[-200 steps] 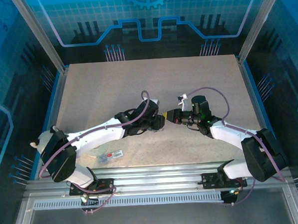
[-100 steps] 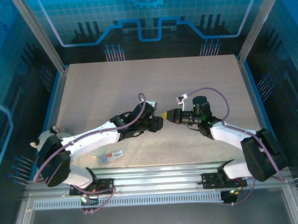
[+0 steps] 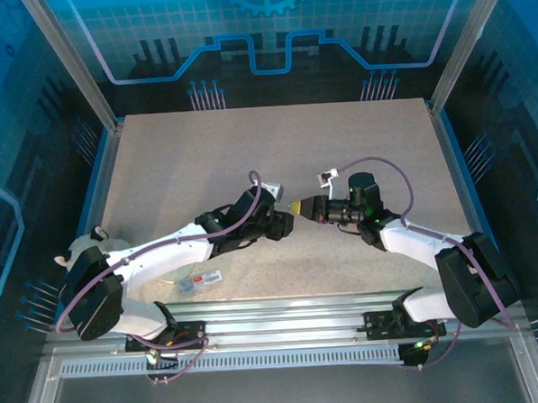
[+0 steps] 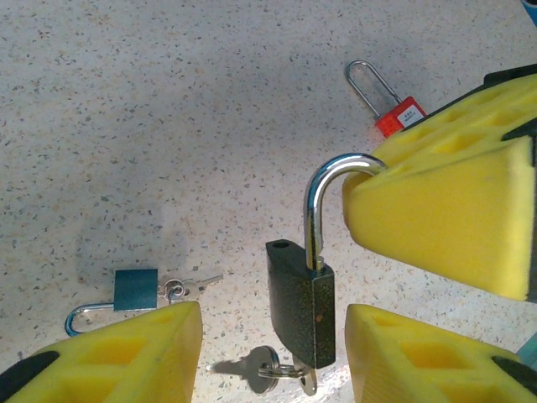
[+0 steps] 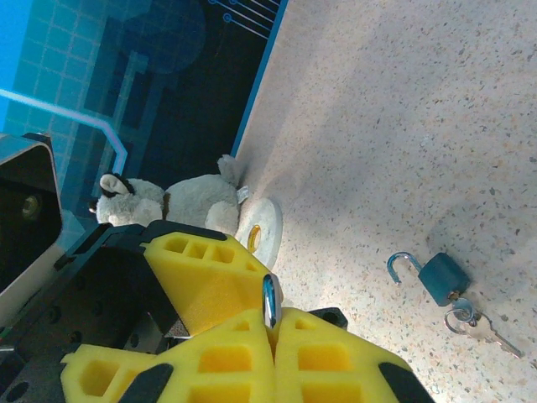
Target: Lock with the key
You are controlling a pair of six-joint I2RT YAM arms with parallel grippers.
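Note:
A dark padlock [image 4: 302,302] hangs above the table with its silver shackle [image 4: 315,201] swung open. My right gripper [image 5: 273,323] is shut on that shackle [image 5: 269,300]; its yellow fingers [image 4: 445,218] show at the upper right of the left wrist view. The key [image 4: 289,369] sits in the lock's underside, with a ring and a second key dangling from it. My left gripper [image 4: 273,327] is open, one yellow finger on each side of the lock's lower body, neither touching it. From above, both grippers [image 3: 292,214] meet at mid-table.
On the table lie a blue padlock with keys [image 4: 134,290] [image 5: 442,279] and a red padlock [image 4: 394,117]. A plush toy [image 5: 168,206] and a roll of tape [image 5: 264,231] sit at the left edge. A small clear packet [image 3: 199,279] lies near the left arm's base.
My left gripper has drawn back slightly to the left, so more of the right gripper's yellow tip now shows from above. The right arm has held still.

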